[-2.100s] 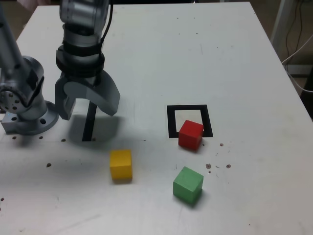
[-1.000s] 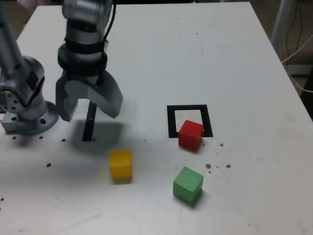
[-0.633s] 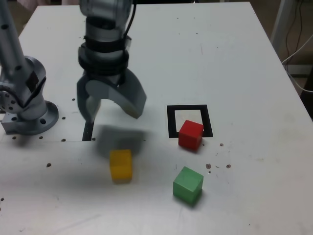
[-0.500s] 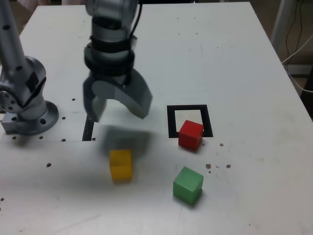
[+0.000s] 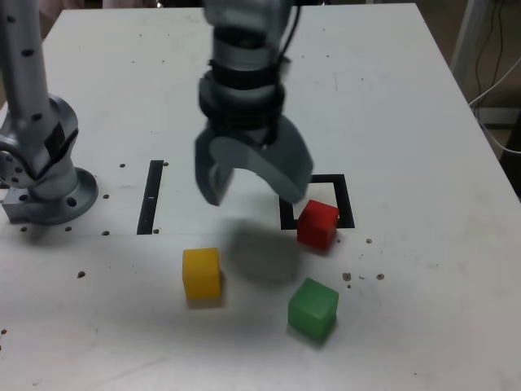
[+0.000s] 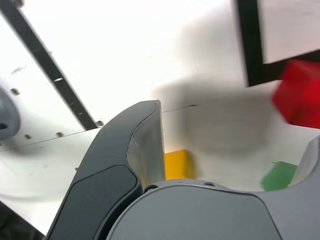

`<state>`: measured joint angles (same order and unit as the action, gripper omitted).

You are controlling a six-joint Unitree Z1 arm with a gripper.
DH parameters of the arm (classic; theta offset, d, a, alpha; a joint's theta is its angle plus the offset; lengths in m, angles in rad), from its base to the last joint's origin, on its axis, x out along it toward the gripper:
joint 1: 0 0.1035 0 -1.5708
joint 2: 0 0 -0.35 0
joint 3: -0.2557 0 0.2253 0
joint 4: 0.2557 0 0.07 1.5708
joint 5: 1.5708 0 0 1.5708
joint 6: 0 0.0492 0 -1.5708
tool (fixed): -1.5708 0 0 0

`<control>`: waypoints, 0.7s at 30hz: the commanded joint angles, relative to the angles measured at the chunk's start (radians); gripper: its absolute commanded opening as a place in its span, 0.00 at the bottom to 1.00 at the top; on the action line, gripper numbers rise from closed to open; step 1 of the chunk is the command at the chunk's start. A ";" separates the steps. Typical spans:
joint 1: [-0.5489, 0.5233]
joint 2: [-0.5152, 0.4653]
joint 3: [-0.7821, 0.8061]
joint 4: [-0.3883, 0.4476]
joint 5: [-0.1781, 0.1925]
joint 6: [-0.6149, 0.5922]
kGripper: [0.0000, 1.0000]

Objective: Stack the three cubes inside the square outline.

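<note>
In the exterior view, the gripper (image 5: 257, 181) is hovering wide open, holding nothing. The red cube (image 5: 317, 226) is lying at its four o'clock, overlapping the square outline's (image 5: 346, 204) near edge; the green cube (image 5: 313, 309) is sitting at five, the yellow cube (image 5: 201, 274) at seven.

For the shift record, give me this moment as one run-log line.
gripper: open, empty, above table | red cube: overlaps outline's near edge | stack: not started

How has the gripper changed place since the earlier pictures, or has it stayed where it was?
Yes, the gripper moved toward the exterior view's right, from above the black strip to beside the square outline.
</note>
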<state>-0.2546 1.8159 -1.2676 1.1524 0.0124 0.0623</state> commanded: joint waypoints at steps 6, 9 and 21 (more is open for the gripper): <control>-0.013 0.083 -0.100 0.014 0.015 0.055 0.99; -0.020 0.118 -0.136 0.015 0.018 0.074 0.99; -0.027 0.251 -0.232 0.001 0.041 0.097 0.97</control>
<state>-0.2804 2.0497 -1.4873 1.1591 0.0495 0.1563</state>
